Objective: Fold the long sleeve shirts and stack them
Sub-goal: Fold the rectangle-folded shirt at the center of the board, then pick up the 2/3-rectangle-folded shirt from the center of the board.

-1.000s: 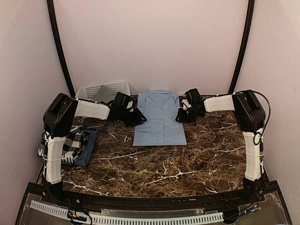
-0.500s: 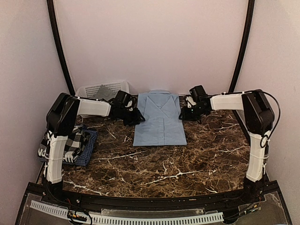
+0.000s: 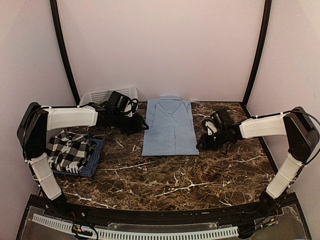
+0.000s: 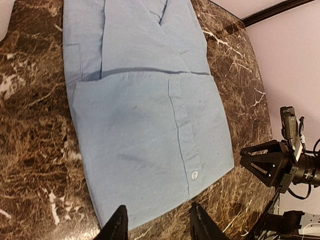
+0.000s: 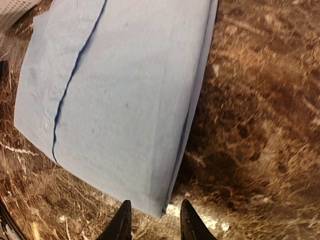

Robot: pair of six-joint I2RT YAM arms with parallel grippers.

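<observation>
The folded light blue shirt (image 3: 170,125) lies flat at upper centre of the surface (image 3: 200,170). The left gripper (image 4: 159,226) and right gripper (image 5: 154,220) are parted and empty. The right one straddles a shirt corner, perhaps touching it. Pinching one layer could pull the fold apart.

Right gripper (image 5: 154,214) low over the marble table (image 5: 260,125), fingers parted, nothing between them. Folded light blue shirt (image 5: 120,100) lies flat, near corner just ahead of the gap. White lattice basket (image 5: 15,7) top left.
</observation>
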